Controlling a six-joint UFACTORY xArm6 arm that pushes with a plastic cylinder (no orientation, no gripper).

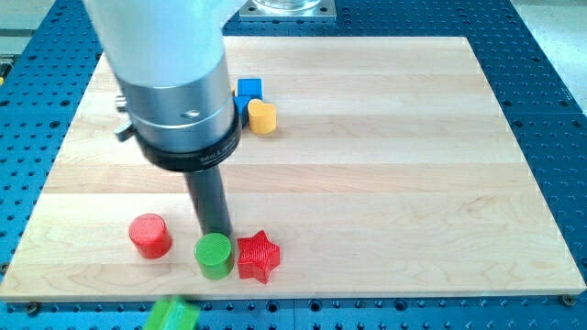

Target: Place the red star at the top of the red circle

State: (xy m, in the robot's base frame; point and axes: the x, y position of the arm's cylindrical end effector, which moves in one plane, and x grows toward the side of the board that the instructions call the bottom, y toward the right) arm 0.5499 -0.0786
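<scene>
Looking across the wooden table (385, 137), we see our arm's pale housing (165, 73) filling the far left, with the dark rod (209, 197) dropping straight down from it. The rod carries no end effector that could clench or release; it ends in my tip (217, 235), which sits just behind the green cylinder (213, 255), apparently touching its far edge, though we cannot tell for certain. The red star (258, 257) lies near the table's near edge, just right of the green cylinder and touching or almost touching it. The red cylinder (149, 235), the task's red circle, stands to the left of the green one, apart from it. Farther away, beside the housing, a blue cube (249, 89) and a yellow block (262, 116) with a rounded end sit together. A blurred green shape (172, 315) shows off the table's near edge.
</scene>
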